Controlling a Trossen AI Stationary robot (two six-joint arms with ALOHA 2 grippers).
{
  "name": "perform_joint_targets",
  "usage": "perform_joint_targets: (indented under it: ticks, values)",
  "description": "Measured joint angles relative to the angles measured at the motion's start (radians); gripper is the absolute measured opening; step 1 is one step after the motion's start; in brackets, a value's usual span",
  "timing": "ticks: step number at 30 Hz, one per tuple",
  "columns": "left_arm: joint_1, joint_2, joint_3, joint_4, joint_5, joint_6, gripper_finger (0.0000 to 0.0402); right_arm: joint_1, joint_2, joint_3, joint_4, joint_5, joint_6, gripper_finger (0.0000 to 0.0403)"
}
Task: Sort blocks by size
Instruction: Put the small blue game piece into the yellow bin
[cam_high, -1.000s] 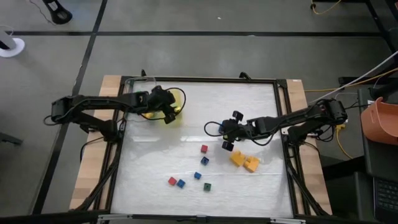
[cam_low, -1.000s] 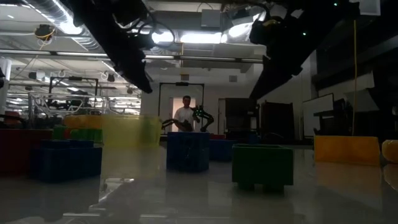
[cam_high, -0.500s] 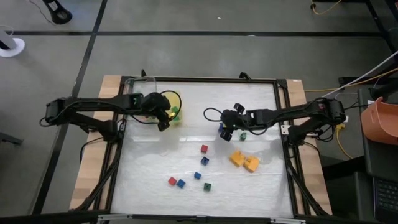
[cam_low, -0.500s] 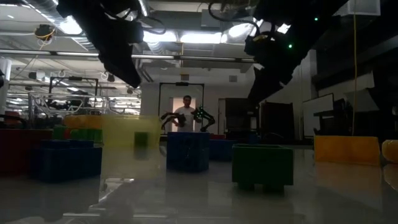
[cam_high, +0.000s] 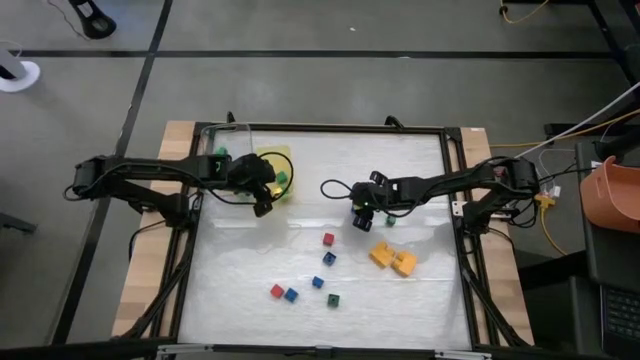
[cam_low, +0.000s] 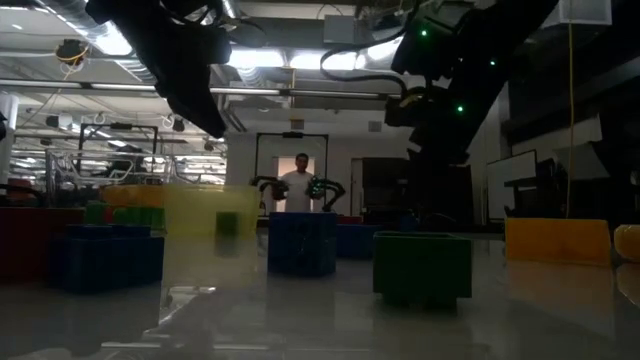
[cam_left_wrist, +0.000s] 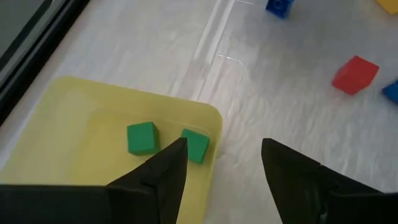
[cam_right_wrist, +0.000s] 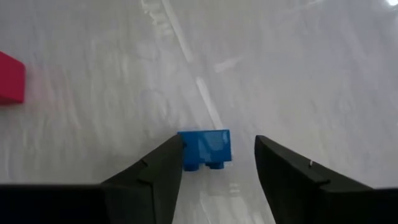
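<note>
Small blocks lie scattered on the white table: red (cam_high: 328, 239), blue (cam_high: 329, 258) and green (cam_high: 333, 299) cubes, and two orange bricks (cam_high: 392, 259). Two green cubes (cam_left_wrist: 142, 137) (cam_left_wrist: 196, 145) rest in the flat yellow tray (cam_left_wrist: 74, 130). My left gripper (cam_left_wrist: 224, 144) hangs open over the tray's near right corner (cam_high: 263, 205), holding nothing. My right gripper (cam_right_wrist: 217, 140) is open and low at mid-table (cam_high: 360, 218). A blue block (cam_right_wrist: 205, 149) sits on the table between its fingertips, and a green cube (cam_high: 390, 220) lies just beside it. My right gripper slants down over the blue block, one finger on each side of it. One finger (cam_right_wrist: 168, 162) reaches the block's side (cam_right_wrist: 183, 152), but I cannot tell whether it touches. A gap shows at the other finger. The block rests flat on the table.
A clear plastic container (cam_high: 225, 135) stands at the table's far left corner, to the left of the tray. A dark frame (cam_high: 455, 200) rims the table. In the low view a person stands far off in the room. Bare table lies along the far right and near edges.
My left gripper has drawn back from over the tray toward the near left, uncovering a green cube in it. My right gripper has gone toward the far edge and down from the orange bricks to the blue block.
</note>
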Motion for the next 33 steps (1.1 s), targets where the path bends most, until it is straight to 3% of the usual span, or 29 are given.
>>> perform_joint_targets:
  ticks: [11, 25, 33]
  values:
    - [0.000, 0.000, 0.000, 0.000, 0.000, 0.000, 0.0193, 0.000, 0.002, 0.000, -0.002, -0.047, -0.053, 0.0205]
    - [0.000, 0.000, 0.000, 0.000, -0.001, -0.026, 0.0193, 0.001, 0.003, 0.119, -0.179, -0.097, -0.849, 0.0205]
    - [0.000, 0.000, 0.000, 0.000, -0.001, -0.036, 0.0193, 0.001, 0.008, 0.119, -0.204, -0.092, -1.066, 0.0205]
